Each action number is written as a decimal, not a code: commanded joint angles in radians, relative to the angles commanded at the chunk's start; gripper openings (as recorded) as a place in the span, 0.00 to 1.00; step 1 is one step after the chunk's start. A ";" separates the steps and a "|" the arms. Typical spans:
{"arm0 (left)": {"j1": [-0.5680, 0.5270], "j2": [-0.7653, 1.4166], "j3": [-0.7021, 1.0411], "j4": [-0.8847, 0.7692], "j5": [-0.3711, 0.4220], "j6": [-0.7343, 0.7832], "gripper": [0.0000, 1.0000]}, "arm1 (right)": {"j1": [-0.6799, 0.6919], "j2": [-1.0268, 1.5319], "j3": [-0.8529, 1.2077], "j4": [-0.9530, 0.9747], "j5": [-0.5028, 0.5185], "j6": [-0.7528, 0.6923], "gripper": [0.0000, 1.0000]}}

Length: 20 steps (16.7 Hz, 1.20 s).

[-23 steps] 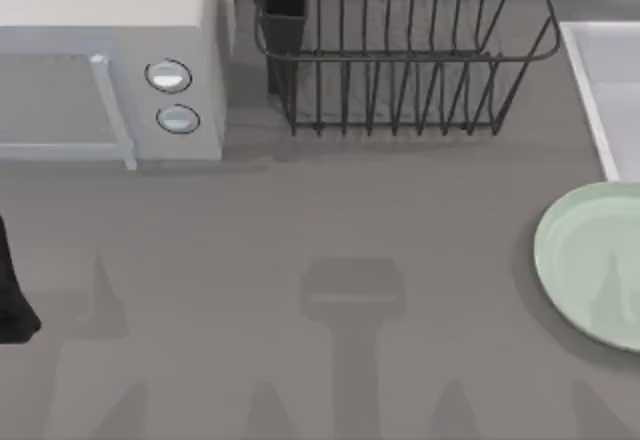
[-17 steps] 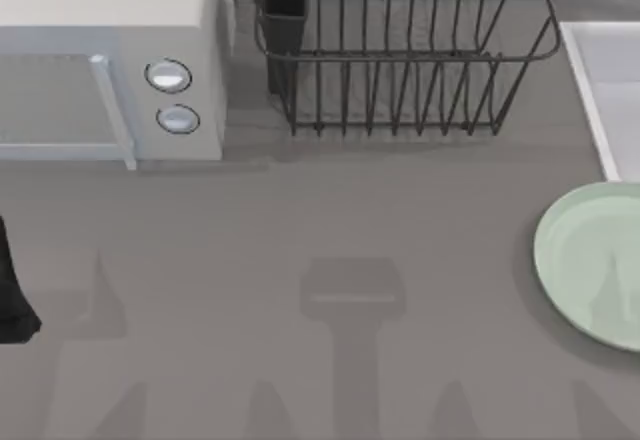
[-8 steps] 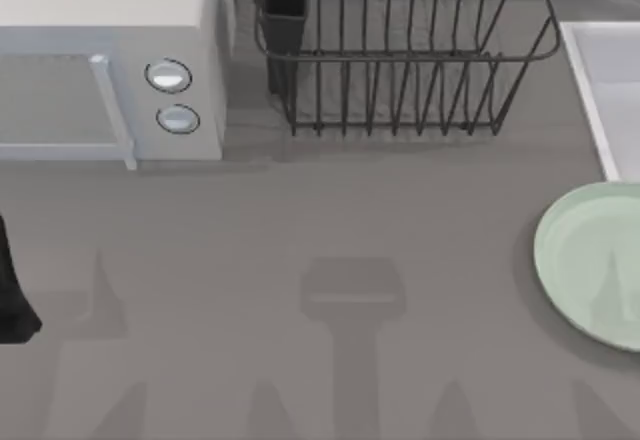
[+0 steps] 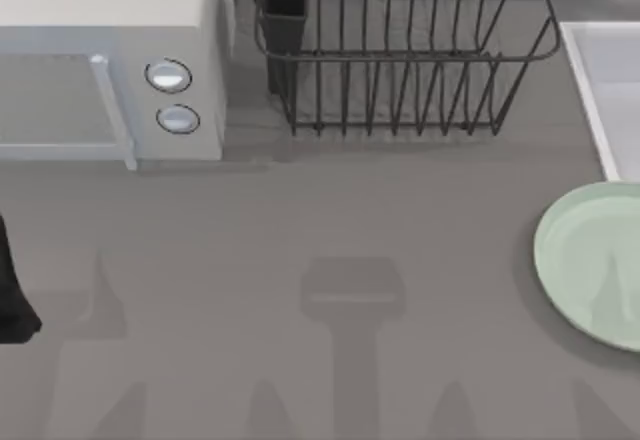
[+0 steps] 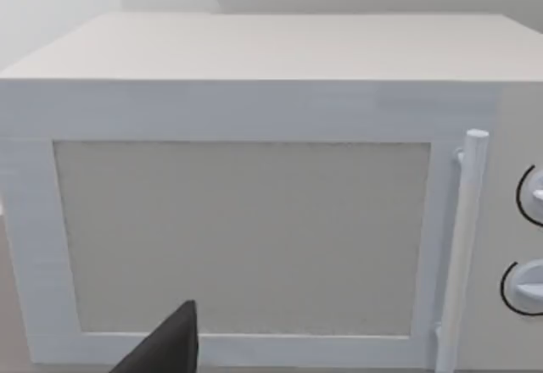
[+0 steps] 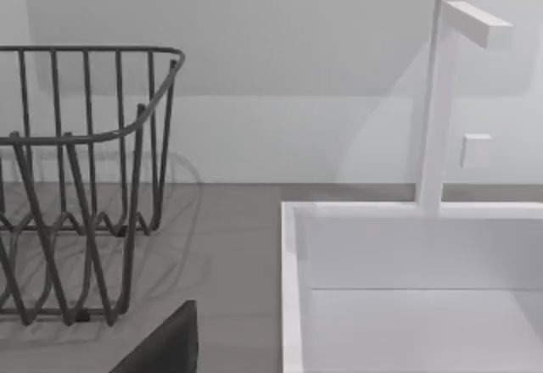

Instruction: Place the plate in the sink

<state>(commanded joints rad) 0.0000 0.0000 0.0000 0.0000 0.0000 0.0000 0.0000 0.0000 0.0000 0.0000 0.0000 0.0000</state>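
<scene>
Surface: we see a grey table (image 4: 330, 220).
Back left: microwave (image 4: 110, 80).
Back centre: black wire dish rack (image 4: 400, 55).
Back right: sink (image 4: 590, 90).
Right edge: plate (image 4: 590, 260), lying flat.

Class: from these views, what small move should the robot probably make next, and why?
Probably lower the right arm toward the round pale mint-green plate, which lies untouched on the grey table at its right edge, just in front of the light grey-white rectangular sink. The left arm sits parked at the left edge.
</scene>
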 joint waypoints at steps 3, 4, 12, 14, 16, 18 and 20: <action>0.000 0.000 0.000 0.000 0.000 0.000 1.00 | 0.007 0.031 0.030 -0.024 0.000 0.007 1.00; 0.000 0.000 0.000 0.000 0.000 0.000 1.00 | 0.014 0.063 0.059 -0.047 0.000 0.014 1.00; 0.000 0.000 0.000 0.000 0.000 0.000 1.00 | 0.121 0.654 0.528 -0.412 0.000 0.126 1.00; 0.000 0.000 0.000 0.000 0.000 0.000 1.00 | 0.155 0.857 0.679 -0.530 0.000 0.162 1.00; 0.000 0.000 0.000 0.000 0.000 0.000 1.00 | 0.190 1.063 0.831 -0.648 0.000 0.198 1.00; 0.000 0.000 0.000 0.000 0.000 0.000 1.00 | 0.223 1.266 0.977 -0.761 0.001 0.233 1.00; 0.000 0.000 0.000 0.000 0.000 0.000 1.00 | 0.253 1.454 1.111 -0.865 0.001 0.265 1.00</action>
<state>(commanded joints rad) 0.0000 0.0000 0.0000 0.0000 0.0000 0.0000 0.2529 1.4540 1.1114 -0.8650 0.0006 0.2646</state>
